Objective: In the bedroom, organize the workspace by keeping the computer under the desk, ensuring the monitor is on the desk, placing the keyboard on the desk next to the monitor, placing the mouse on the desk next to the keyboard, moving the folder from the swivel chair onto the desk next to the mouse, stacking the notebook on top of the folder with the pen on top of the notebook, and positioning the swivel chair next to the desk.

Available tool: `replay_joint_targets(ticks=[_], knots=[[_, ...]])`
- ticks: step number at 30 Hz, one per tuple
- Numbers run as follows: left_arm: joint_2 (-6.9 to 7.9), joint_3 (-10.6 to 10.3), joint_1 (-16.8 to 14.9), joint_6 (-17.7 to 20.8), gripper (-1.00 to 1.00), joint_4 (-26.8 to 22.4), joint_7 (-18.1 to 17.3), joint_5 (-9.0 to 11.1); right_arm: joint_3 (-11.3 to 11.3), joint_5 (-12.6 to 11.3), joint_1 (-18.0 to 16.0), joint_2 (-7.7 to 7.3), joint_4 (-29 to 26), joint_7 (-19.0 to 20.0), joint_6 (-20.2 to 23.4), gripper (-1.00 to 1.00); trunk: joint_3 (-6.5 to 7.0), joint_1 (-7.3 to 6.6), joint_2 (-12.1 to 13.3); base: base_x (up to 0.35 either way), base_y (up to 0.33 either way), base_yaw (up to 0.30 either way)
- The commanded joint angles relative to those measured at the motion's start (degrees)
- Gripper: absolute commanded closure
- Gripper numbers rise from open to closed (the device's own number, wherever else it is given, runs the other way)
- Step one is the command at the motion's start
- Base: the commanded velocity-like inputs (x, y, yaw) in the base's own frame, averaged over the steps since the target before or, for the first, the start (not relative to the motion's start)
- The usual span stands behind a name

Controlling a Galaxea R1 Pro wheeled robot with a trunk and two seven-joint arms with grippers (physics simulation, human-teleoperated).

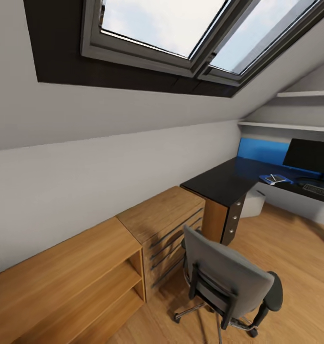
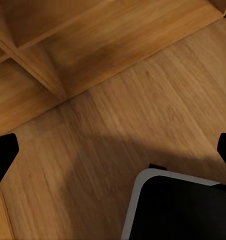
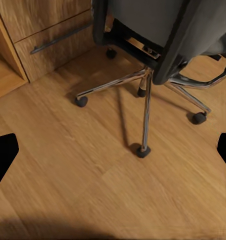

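**Entry: chair short of the table, both grippers empty above the floor**

From the head view you faced the swivel chair [image 1: 229, 282], back toward you, on the wooden floor [image 1: 296, 248]. It stood near the drawer end of the table [image 1: 224, 184] but apart from it, beside the low wooden shelving [image 1: 85, 267] along the wall.

On the table, the monitor [image 1: 309, 156] stood upright toward the far edge. The keyboard [image 1: 318, 190] lay in front of it near the front edge. The folder [image 1: 275, 180] lay flat just beside the keyboard, on the side toward the table's corner, with a small dark item and a pale sliver on top; too small to identify. You could not pick out the mouse. A light grey box [image 1: 253, 203], probably the computer, sat on the floor under the table.

Your left gripper [image 2: 113, 152] showed fingertips at both frame edges, spread wide, nothing between them, over floor by the shelving. Your right gripper [image 3: 113, 152] was likewise spread and empty, pointed at the floor before the chair's chrome base [image 3: 145, 95].
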Motion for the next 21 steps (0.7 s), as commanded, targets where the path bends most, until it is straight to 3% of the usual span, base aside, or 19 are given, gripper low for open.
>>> replay_joint_targets(ticks=[1,8,21], knots=[[0.03,-0.5,0.0,0.0,-1.0,-0.1,0.3,0.4,0.3,0.3,-0.1,0.02,0.1,-0.6,-0.1,-1.0,-0.19,0.04,-0.1,0.0,0.195,-0.228],[0.03,-0.5,0.0,0.0,-1.0,-0.1,0.3,0.4,0.3,0.3,-0.1,0.02,0.1,-0.6,-0.1,-1.0,-0.65,0.04,-0.1,0.0,0.191,-0.228],[0.03,-0.5,0.0,0.0,-1.0,-0.1,0.3,0.4,0.3,0.3,0.0,0.02,0.0,-0.6,-0.1,-1.0,-1.51,0.04,-0.1,0.0,0.014,-0.228]])
